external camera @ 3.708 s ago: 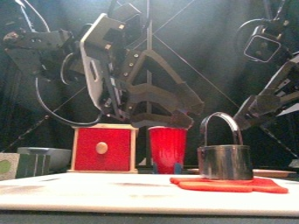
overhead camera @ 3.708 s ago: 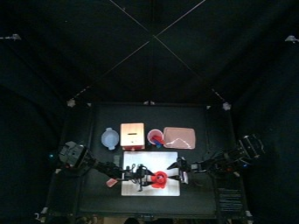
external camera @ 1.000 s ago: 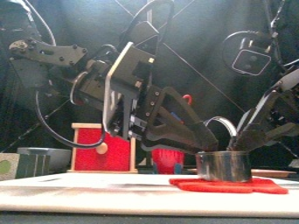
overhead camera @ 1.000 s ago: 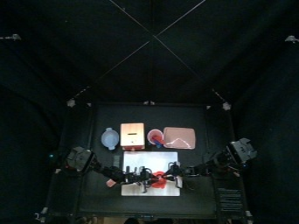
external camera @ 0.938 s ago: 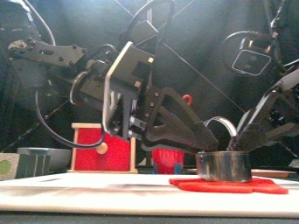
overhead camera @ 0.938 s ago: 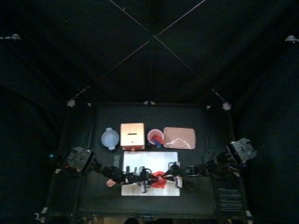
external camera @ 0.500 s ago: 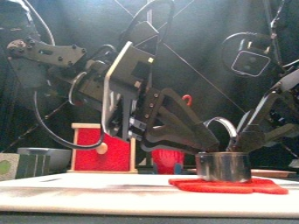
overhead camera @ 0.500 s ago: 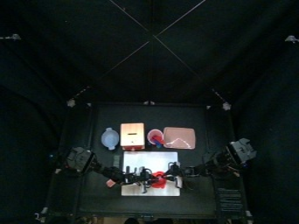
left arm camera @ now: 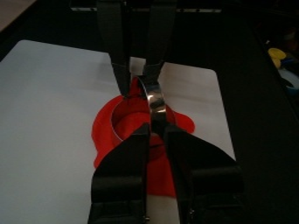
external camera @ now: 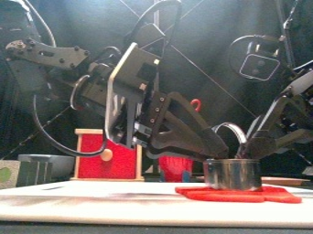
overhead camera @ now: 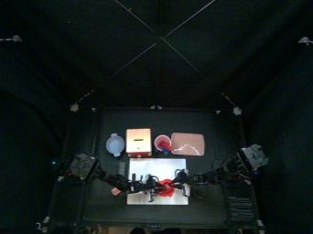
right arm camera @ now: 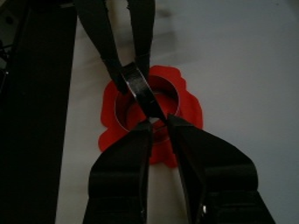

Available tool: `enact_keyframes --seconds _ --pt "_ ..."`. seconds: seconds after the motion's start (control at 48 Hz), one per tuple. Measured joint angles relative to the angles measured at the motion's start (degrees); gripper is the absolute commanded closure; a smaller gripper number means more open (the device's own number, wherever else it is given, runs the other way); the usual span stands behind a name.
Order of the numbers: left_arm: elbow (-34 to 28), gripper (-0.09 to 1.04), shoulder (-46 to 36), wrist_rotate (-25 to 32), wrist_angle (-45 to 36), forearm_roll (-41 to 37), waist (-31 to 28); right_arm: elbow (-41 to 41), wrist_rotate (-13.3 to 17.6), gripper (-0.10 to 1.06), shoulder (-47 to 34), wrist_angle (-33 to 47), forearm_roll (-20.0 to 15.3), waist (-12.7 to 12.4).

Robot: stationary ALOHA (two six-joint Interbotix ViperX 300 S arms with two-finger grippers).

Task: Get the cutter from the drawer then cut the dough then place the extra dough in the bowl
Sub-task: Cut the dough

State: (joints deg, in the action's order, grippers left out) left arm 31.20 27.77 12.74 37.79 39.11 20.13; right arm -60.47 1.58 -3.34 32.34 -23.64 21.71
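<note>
1. Left hand (left arm camera: 153, 129): jaws drawn together, apparently clamped on the cutter (external camera: 232, 172) at its wire handle (external camera: 232, 123). The arm enters from the left and reaches past the board's middle.
2. Right hand (right arm camera: 152, 119): jaws likewise pinched in on the cutter from the opposite side. The 2 hands meet almost tip to tip.
3. Cutter: round metal ring standing on the dough (external camera: 196, 193), right of the middle of the white cutting board (external camera: 73, 207).
4. Orientation: mouth down and axis upright, with no long axis in plan. The handle arches overhead, its span running left to right.
5. Dough: flat and red, lying on the board, with its edge showing all round the cutter.
6. Progress: step 1 is done, as the cutter is out of the drawer. Step 2 is in hand, though whether the ring has gone right through cannot be told. Step 3 is not begun, since the outer dough lies on the board.
7. Back row, well apart from the work: bowl (overhead camera: 115, 143), wooden box (overhead camera: 138, 139), red cup (overhead camera: 163, 143), pink tray (overhead camera: 188, 142).
</note>
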Motion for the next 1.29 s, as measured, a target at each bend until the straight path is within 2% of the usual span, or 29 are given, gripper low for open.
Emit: enact_keyframes --seconds 0.208,0.333,0.479,0.646,0.917,1.292 --pt "0.0 0.44 -0.1 0.1 0.0 0.0 0.0 0.2 0.1 0.38 0.1 -1.3 -0.6 0.0" --pt "0.0 0.4 -0.9 0.3 -0.4 -0.2 -0.1 0.4 0.0 0.34 0.8 -1.8 -0.6 -0.1" --pt "0.1 0.3 -1.6 0.3 -0.8 -0.9 -0.4 0.8 -0.3 0.23 1.5 -2.8 0.2 -0.1" --pt "0.2 0.28 -1.8 0.2 -0.8 -1.3 -0.5 1.0 0.0 0.14 1.5 -3.3 0.2 -0.2" --pt "1.5 0.22 -3.7 0.0 -1.5 -5.6 -1.2 0.7 -0.6 0.14 4.1 -4.1 0.8 0.0" --pt "1.5 0.2 -5.2 2.5 -1.8 -7.2 -1.8 0.4 -0.5 0.14 7.0 -6.6 2.3 -1.9"
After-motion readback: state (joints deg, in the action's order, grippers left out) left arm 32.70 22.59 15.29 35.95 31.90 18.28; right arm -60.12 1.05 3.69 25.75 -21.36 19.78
